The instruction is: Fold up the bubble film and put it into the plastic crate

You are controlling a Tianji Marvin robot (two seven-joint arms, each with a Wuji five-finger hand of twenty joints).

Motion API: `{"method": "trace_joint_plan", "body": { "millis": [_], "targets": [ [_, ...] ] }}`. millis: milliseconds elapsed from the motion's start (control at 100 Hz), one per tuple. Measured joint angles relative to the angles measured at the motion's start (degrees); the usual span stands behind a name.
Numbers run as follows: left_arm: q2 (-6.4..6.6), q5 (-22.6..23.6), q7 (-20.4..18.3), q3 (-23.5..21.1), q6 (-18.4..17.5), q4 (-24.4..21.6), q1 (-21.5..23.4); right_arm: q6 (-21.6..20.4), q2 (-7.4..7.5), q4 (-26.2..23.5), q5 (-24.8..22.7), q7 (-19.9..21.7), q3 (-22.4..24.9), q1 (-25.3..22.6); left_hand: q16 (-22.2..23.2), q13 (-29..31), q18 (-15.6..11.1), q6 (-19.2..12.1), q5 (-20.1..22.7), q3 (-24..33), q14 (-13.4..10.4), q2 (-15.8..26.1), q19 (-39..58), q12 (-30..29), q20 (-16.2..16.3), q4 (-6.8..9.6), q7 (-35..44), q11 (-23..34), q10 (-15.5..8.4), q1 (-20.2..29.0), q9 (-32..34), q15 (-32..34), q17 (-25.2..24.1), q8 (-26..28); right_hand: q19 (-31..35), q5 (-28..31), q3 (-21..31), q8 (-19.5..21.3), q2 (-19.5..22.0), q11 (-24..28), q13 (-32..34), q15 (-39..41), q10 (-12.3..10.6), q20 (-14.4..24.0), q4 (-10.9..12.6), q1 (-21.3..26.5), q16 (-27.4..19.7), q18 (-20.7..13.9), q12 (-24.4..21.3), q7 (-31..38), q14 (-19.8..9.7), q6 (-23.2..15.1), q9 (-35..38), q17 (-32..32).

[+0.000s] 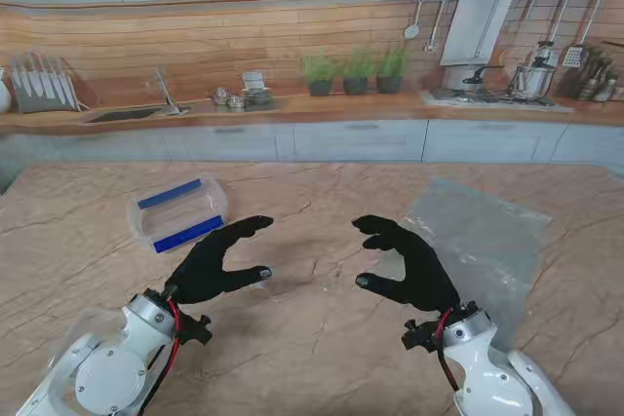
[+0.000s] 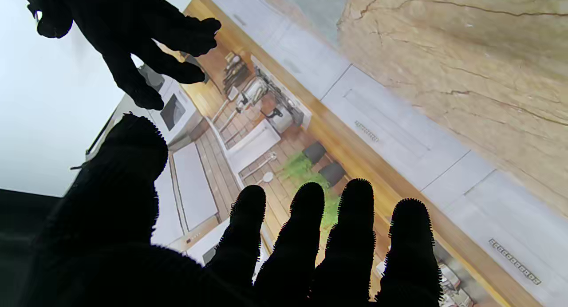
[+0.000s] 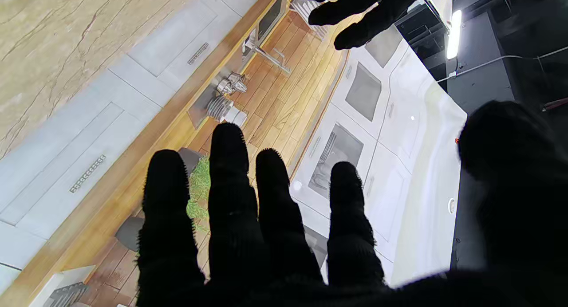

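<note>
While both wrist cameras stare off at the kitchen backdrop and catch only black fingers, the stand view alone shows the whole scene: the marble counter (image 1: 322,338), the crate and the film together. The left hand (image 1: 216,260) hangs over the counter holding nothing, fingers (image 2: 306,236) spread wide, thumb apart. The right hand (image 1: 409,262) mirrors it, curled loosely, fingers (image 3: 230,196) apart and empty. Each wrist view catches the opposite hand across the gap, which the stand view confirms: palms facing one another, well apart.

The bubble film (image 1: 483,241) lies flat and unfolded at about three o'clock from the counter's middle, just beside the right hand, a pale translucent sheet with the marble veins showing through. The plastic crate (image 1: 178,212) sits at about ten o'clock, clear-walled with blue strips along its long sides, tilted askew, just beyond the back of the left hand. No readable writing anywhere.
</note>
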Motion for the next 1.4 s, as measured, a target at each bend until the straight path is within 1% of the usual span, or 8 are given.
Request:
{"method": "trace_joint_plan", "body": {
  "millis": [400,500,610,730,950,1120,1250,1400],
  "targets": [
    [0.01,-0.46,-0.61,0.04,-0.02,1.12,-0.55,3.64,-0.04,-0.44,-0.73,-0.61,-0.53,-0.01,0.0,0.0,0.0,-0.29,0.0,-0.05,0.0,0.01,-0.03,0.0,0.01,0.0,0.0,0.0,0.0,0.0,0.0,0.0,0.01,0.0,-0.01,0.26,0.0,-0.08,0.13,0.0,-1.48,0.08,0.52,-0.01,0.0,0.0,-0.01,0.0,0.0,0.05,0.22,0.0,0.0,-0.21],
    [-0.01,-0.47,-0.26,0.06,0.02,1.25,-0.6,4.65,-0.08,-0.8,-1.09,-1.14,-0.52,-0.07,0.0,0.0,0.0,-0.29,0.0,-0.08,0.0,0.02,-0.04,0.0,0.01,0.0,0.0,0.0,0.0,0.0,0.0,0.0,0.1,0.0,-0.63,1.99,-2.11,-0.25,4.47,0.0,-2.06,0.08,0.63,-0.01,0.0,0.07,-0.01,0.0,0.0,0.7,0.22,0.0,0.06,-1.8],
    [0.02,-0.77,-0.43,0.78,0.02,2.09,-1.55,9.19,-0.42,-0.62,-6.9,-4.93,-0.18,0.49,0.0,0.0,0.0,-0.29,0.0,-0.14,0.0,0.06,-0.04,0.0,0.01,0.0,0.0,0.0,0.0,0.0,0.0,0.0,0.12,0.0,-3.26,3.3,-3.21,-0.35,6.78,0.0,-5.02,-2.08,0.99,-0.02,0.0,0.07,-0.37,-0.83,0.0,0.58,-0.02,0.0,0.42,-4.46],
    [0.06,-3.08,-2.92,1.16,0.54,2.81,-2.61,14.6,-0.53,1.63,-11.75,-5.1,0.74,3.2,0.0,0.0,0.0,-0.3,-0.35,-0.82,0.0,0.1,-0.06,0.0,0.01,0.0,-0.03,0.0,0.0,0.0,0.0,0.0,0.12,0.0,-6.87,3.76,-3.23,-0.34,7.32,-3.46,-9.5,-7.07,1.37,-0.04,0.0,-0.04,-4.21,-2.26,-1.63,0.33,-1.72,-0.95,-0.53,-6.44],
    [-0.13,-0.94,0.58,0.79,0.46,3.51,-2.73,20.19,1.11,8.59,-16.41,0.63,1.25,11.14,-0.01,0.0,0.0,-0.3,-0.99,-1.48,0.0,0.12,-0.06,0.0,0.03,0.0,-0.09,0.0,0.0,0.0,0.0,0.0,0.13,-0.06,-12.38,1.42,-3.47,-1.67,7.31,-8.67,-17.9,-12.25,0.84,-1.64,0.0,-0.69,-9.45,-5.23,-5.47,-0.51,-4.0,-4.25,-6.14,-9.51],
    [-0.18,-1.17,0.22,0.57,0.49,3.52,-2.68,28.81,2.29,11.06,-20.37,4.96,1.17,15.21,-0.01,0.0,0.0,-0.3,-0.99,-2.3,0.0,0.14,-0.06,0.0,0.15,0.0,-0.09,0.0,0.0,0.0,0.0,0.0,0.13,-0.07,-14.5,-5.76,-2.77,-4.02,7.8,-10.99,-23.29,-12.78,0.57,-2.87,0.03,-1.97,-11.89,-5.29,-7.8,-3.39,-4.08,-6.06,-11.76,-12.34],
    [-0.18,-1.33,-0.18,0.57,0.5,3.52,-2.68,38.34,3.06,10.12,-19.32,14.0,1.67,15.81,-0.01,0.0,0.0,-0.3,-0.99,-2.83,0.0,0.83,-0.06,0.0,0.24,0.0,-0.09,0.0,0.0,0.01,0.0,0.0,0.13,-0.07,-15.77,-11.7,-1.7,-7.83,7.65,-12.9,-27.33,-13.48,-0.04,-2.98,0.02,-1.97,-12.75,-4.46,-9.89,-4.28,-3.4,-8.48,-15.93,-14.81],
    [-0.17,-1.33,-0.18,0.59,0.66,3.49,-2.67,39.74,3.59,13.08,-25.83,11.45,1.51,17.26,-0.01,0.0,0.0,-0.3,-0.99,-3.5,0.0,0.88,-0.06,0.0,0.27,0.0,-0.09,0.0,0.0,0.14,0.0,0.0,0.13,-0.07,-17.95,-13.0,-1.15,-10.34,7.09,-13.62,-29.39,-14.11,-0.18,-4.45,-0.08,-3.57,-13.36,-4.45,-10.52,-4.39,-3.3,-8.45,-18.23,-17.52]
  ]
}}
